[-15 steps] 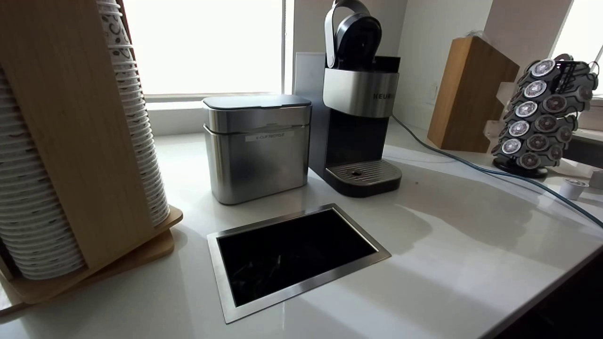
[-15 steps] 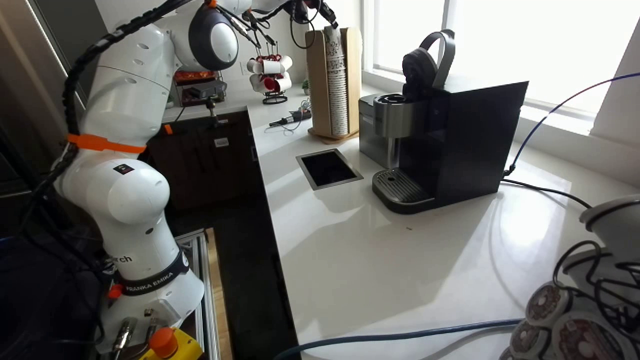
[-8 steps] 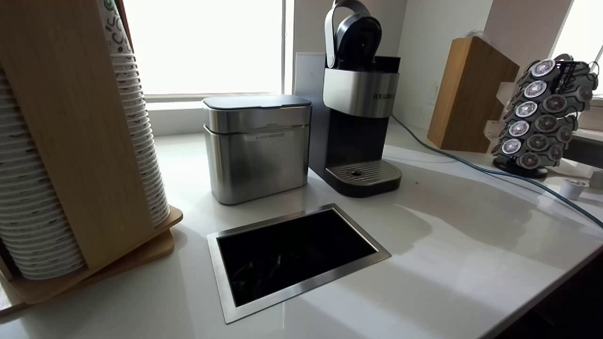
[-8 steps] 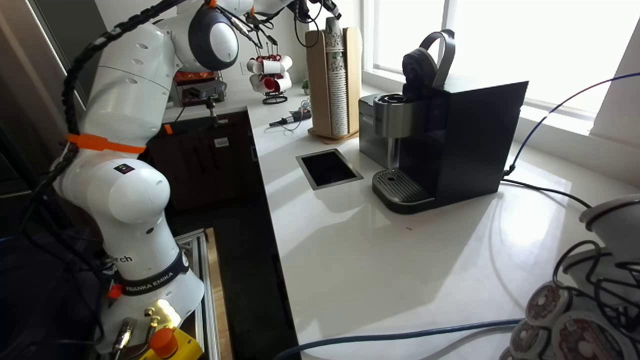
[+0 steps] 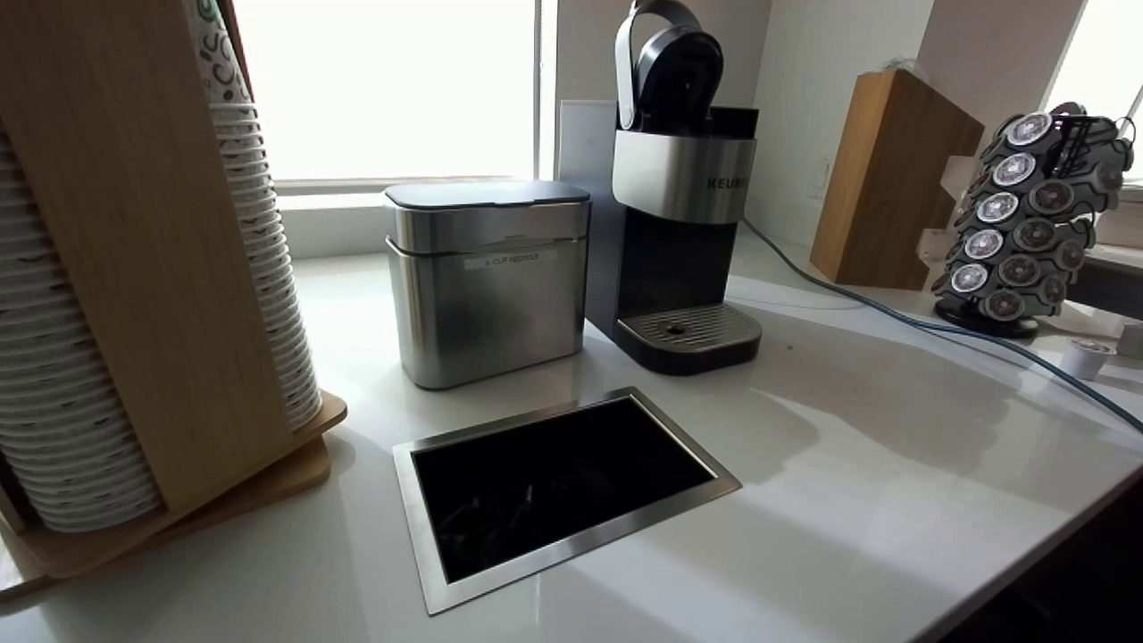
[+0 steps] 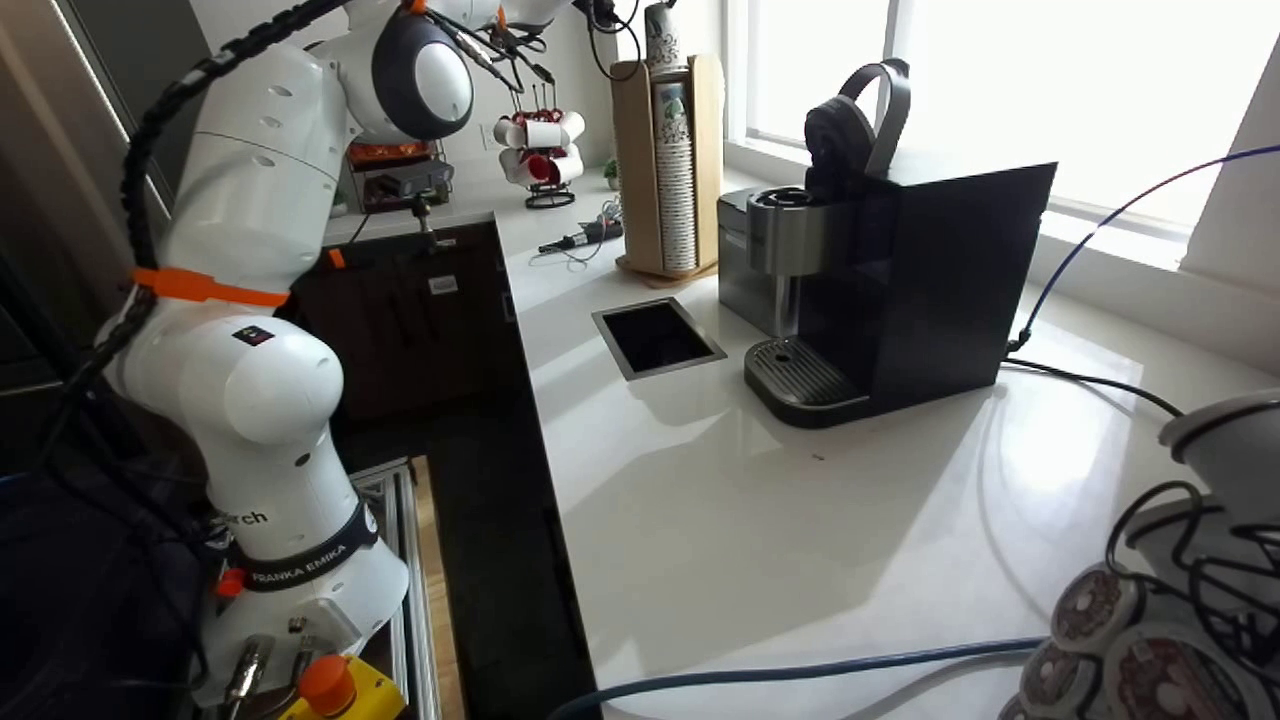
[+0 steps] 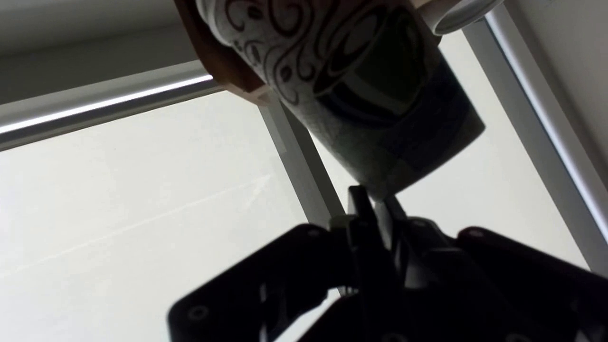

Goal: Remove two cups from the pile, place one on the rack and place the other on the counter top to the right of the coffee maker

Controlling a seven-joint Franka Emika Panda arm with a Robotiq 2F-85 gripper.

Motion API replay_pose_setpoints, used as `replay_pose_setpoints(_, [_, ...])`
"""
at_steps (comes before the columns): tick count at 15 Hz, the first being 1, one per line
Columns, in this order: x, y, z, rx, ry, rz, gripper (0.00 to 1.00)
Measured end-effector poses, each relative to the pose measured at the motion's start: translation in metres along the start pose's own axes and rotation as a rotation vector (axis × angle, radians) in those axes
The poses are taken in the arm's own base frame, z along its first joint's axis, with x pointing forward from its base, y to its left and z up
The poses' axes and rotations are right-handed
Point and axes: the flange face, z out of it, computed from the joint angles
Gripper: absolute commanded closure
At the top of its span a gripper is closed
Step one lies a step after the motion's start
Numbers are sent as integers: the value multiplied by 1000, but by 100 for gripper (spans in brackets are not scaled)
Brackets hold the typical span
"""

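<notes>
A: so which step is this even?

B: getting a cup point(image 7: 351, 85) off the pile point(image 6: 677, 200), I'd say. The gripper point(image 7: 375, 202) has its jaws nearly together, pinching the edge of the cup's base. Cup's upside down, mostly above the top edge of the wooden holder point(image 6: 633, 170), which stands toward the back edge of the counter top point(image 6: 700, 520). Can't tell if it's one cup or two nested.

A: next move?

B: my guess: get it fully clear of the holder, gently, because with a pinch that small a thin cup could twist. Then it's the rack (no clue which thing that is) or the counter top right of the coffee maker point(image 5: 683, 179).

A: all the cameras agree?

B: they each miss stuff lol. Only the wrist view gives you the pinch. In an exterior view the arm point(image 6: 255, 180) shows, but the gripper's mostly cut off along the top. In an exterior view you get a second stack point(image 5: 71, 402) in the holder and the lettering on the coffee maker, but no arm.
</notes>
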Motion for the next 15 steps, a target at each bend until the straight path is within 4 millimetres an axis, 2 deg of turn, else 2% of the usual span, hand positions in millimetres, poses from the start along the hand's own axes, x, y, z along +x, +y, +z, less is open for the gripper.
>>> replay_pose_setpoints(6, [13, -17, -22, 50, 192, -21, 99])
replay_pose_setpoints(15, [26, -9, -28, 8, 342, 33, 99])
